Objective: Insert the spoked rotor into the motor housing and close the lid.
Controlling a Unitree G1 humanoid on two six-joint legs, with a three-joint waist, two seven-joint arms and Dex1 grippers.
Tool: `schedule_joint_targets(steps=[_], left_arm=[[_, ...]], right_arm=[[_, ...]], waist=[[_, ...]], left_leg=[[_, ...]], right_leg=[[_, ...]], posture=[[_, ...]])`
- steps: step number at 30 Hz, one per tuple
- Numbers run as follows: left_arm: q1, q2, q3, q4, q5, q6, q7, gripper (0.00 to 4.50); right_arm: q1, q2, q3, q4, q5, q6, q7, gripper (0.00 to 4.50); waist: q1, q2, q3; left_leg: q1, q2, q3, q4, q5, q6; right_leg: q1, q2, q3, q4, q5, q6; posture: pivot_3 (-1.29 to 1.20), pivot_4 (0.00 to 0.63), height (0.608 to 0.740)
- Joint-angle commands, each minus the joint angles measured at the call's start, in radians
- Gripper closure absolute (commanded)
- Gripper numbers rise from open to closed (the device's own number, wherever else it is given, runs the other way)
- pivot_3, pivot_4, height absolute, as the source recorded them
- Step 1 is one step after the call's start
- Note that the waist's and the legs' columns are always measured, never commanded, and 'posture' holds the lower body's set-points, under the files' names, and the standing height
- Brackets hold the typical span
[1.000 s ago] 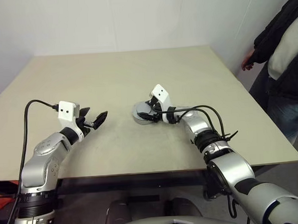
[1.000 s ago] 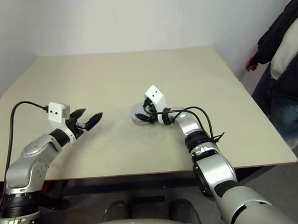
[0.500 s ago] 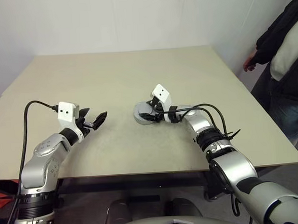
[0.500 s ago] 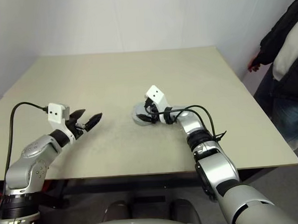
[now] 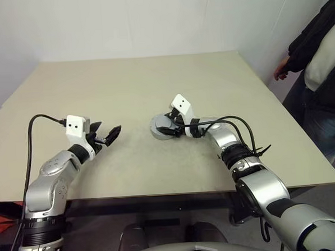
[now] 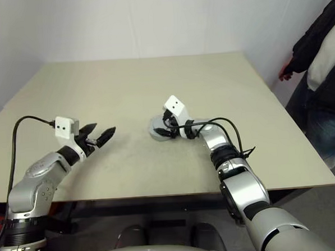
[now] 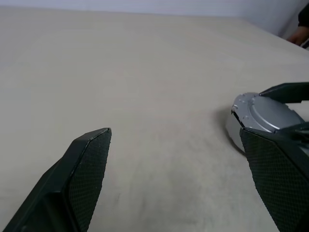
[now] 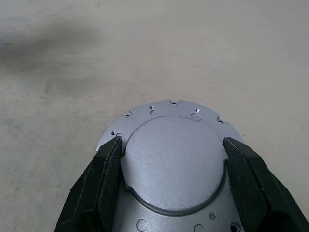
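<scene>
The lid (image 8: 173,166) lay smooth matte face up on top of the motor housing (image 5: 158,132) near the middle of the tan table (image 5: 154,87), and the right gripper (image 8: 173,169) was clamped on it, one black finger against each side of the raised round centre. The left gripper (image 5: 105,136) hovered well apart to the left over bare tabletop, fingers spread wide with nothing between them. A person (image 5: 321,55) in a dark jacket stood beside the table's far right edge
</scene>
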Motion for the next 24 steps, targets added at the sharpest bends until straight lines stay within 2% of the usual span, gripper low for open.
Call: schedule_joint_targets(steps=[1, 16, 24], left_arm=[[-0.034, -0.015, -0.008, -0.049, -0.019, 0.031, 0.028, 0.00], [-0.033, -0.018, -0.014, -0.056, -0.023, 0.063, 0.034, 0.00], [-0.081, -0.068, 0.030, -0.062, -0.100, 0.149, 0.108, 0.00]], right_arm=[[0.033, -0.027, 0.027, 0.026, -0.044, 0.041, -0.002, 1.30], [0.047, -0.096, 0.084, -0.039, -0.065, 0.152, 0.065, 1.30], [0.052, -0.093, 0.093, -0.031, -0.067, 0.153, 0.053, 1.30]], waist=[[0.000, 0.000, 0.000], [0.011, 0.000, 0.000], [0.010, 0.000, -0.001]], left_leg=[[0.000, 0.000, 0.000, 0.000, 0.000, 0.000], [-0.002, 0.000, 0.000, -0.002, -0.004, 0.006], [0.001, -0.002, 0.001, -0.002, -0.006, 0.009]], right_leg=[[0.000, 0.000, 0.000, 0.000, 0.000, 0.000], [0.004, -0.002, 0.000, -0.010, 0.000, 0.000], [0.008, -0.005, 0.000, -0.010, -0.002, 0.003]], posture=[[0.00, 0.000, 0.740], [0.00, 0.000, 0.740], [0.00, 0.000, 0.740]])
